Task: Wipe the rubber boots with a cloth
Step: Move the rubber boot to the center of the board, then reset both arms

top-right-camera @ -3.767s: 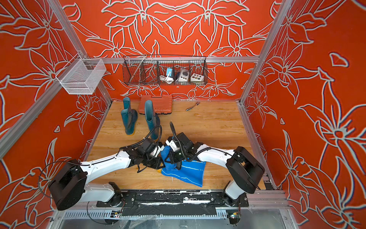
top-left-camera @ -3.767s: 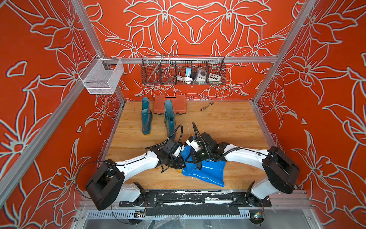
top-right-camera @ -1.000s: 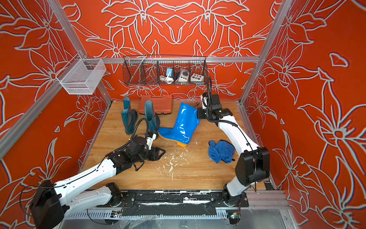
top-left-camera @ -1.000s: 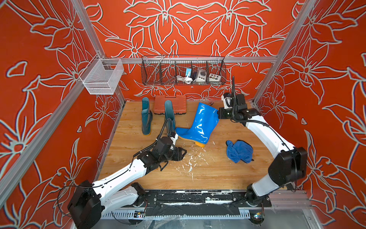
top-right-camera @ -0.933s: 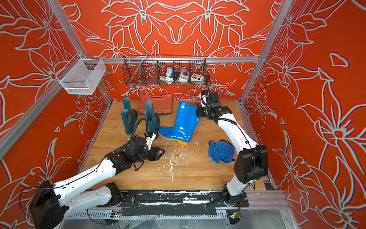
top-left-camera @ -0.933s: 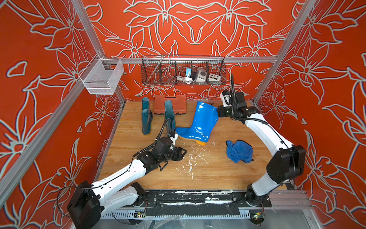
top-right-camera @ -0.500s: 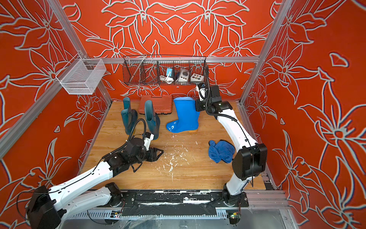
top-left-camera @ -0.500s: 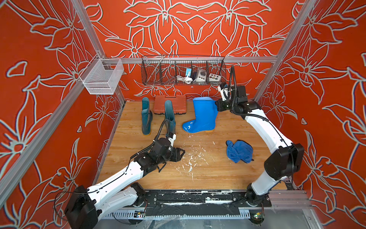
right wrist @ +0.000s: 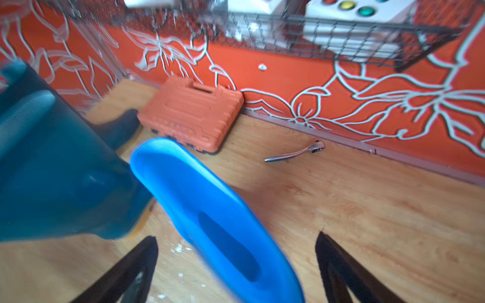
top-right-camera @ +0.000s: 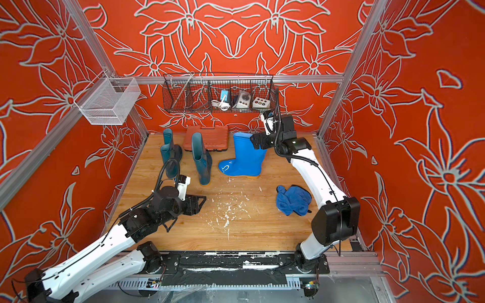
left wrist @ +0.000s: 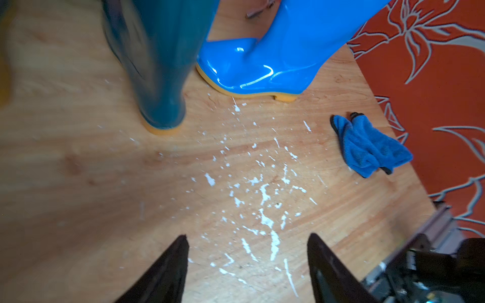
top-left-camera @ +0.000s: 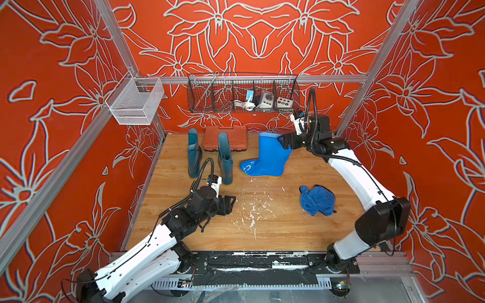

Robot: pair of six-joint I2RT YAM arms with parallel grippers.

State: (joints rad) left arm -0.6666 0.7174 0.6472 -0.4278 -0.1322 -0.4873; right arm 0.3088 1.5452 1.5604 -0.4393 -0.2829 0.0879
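Left of centre in a top view, a dark teal rubber boot (top-left-camera: 193, 154) and a second teal boot (top-left-camera: 225, 160) are stood upright. Just below them, the left gripper (top-left-camera: 232, 206) is held with jaws parted and empty. At centre the bright blue rubber boot (top-left-camera: 270, 154) is stood upright, its top rim straddled by the right gripper (top-left-camera: 283, 143), jaws spread wide. At lower right the blue cloth (top-left-camera: 316, 200) is seen lying crumpled.

Blue boot (top-right-camera: 242, 157) upright, cloth (top-right-camera: 292, 200) crumpled — apart
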